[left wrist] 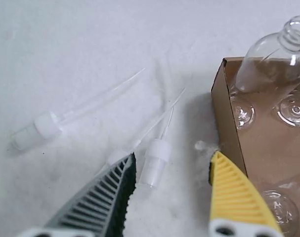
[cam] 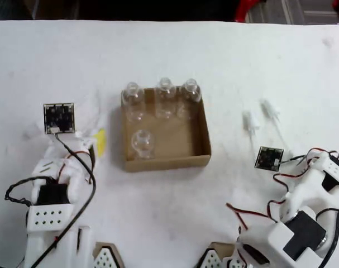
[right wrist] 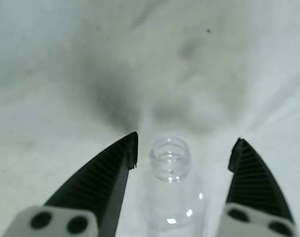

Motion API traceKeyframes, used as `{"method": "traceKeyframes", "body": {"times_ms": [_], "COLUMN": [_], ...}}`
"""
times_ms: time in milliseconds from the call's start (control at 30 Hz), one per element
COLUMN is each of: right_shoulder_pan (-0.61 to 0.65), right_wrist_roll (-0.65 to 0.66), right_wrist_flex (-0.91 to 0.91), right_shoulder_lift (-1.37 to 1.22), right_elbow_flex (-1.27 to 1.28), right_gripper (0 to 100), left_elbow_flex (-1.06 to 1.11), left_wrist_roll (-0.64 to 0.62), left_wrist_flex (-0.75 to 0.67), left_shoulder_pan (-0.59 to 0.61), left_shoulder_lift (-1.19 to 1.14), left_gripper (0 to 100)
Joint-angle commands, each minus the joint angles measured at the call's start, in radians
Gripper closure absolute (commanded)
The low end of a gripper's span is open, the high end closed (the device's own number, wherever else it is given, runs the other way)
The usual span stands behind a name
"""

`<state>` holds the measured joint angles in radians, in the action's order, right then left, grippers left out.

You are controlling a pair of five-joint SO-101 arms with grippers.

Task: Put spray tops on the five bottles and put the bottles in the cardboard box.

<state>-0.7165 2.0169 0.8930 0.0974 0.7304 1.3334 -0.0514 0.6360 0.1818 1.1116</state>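
Your left gripper (left wrist: 173, 158) stands wide open just outside the box (left wrist: 229, 123), by the wall that faces the left arm. A top (left wrist: 153, 159) lies on the table (left wrist: 90, 49) between its fingers, closer to the grey finger (left wrist: 105, 197) than to the yellow finger (left wrist: 234, 192). Its long axis runs away from the gripper, with the cap end nearest the fingertips and the thin tube pointing off. The closing line would cross the cap, which I judge suits a pinch once you centre it toward the grey side. A second top (left wrist: 41, 129) lies farther from the box.

Your right gripper (right wrist: 187, 139), well apart on the box's other side, is also spread wide. An uncapped bottle (right wrist: 169, 160) sits between its fingers, neck pointing away from the wrist. I cannot tell whether they touch it. Four bottles (cam: 142, 142) sit inside the box, their necks open as far as can be seen.
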Motion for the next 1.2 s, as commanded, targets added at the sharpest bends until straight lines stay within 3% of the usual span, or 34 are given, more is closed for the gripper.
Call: {"method": "traceKeyframes", "body": {"times_ms": [0,133,233,367,600,800,1167], "right_shoulder_pan": [0.007,0.013,0.013,0.022,0.09,0.151,0.202], "right_wrist_roll": [0.009,0.008,0.008,0.002,-0.377,-0.549,-0.575], "right_wrist_flex": [-0.015,-0.015,-0.015,-0.013,-0.005,0.018,0.136], "right_shoulder_lift": [-0.002,-0.001,0.007,0.013,0.122,0.242,0.315], "right_elbow_flex": [-0.044,-0.044,-0.046,-0.051,-0.126,-0.124,-0.124], "right_gripper": [83.8,99.1,95.4,98.2,98.1,98.1,98.1], "left_elbow_flex": [-0.008,-0.008,-0.008,-0.008,-0.008,-0.008,-0.008], "left_wrist_roll": [-0.002,-0.002,-0.002,-0.002,-0.002,-0.002,-0.002], "left_wrist_flex": [-0.02,-0.02,-0.018,-0.018,-0.018,-0.018,-0.017], "left_shoulder_pan": [0.008,0.008,0.008,0.008,0.008,0.008,0.007], "left_shoulder_lift": [0.019,0.019,0.019,0.019,0.019,0.019,0.019], "left_gripper": [77,77,77,77,77,77,77]}}
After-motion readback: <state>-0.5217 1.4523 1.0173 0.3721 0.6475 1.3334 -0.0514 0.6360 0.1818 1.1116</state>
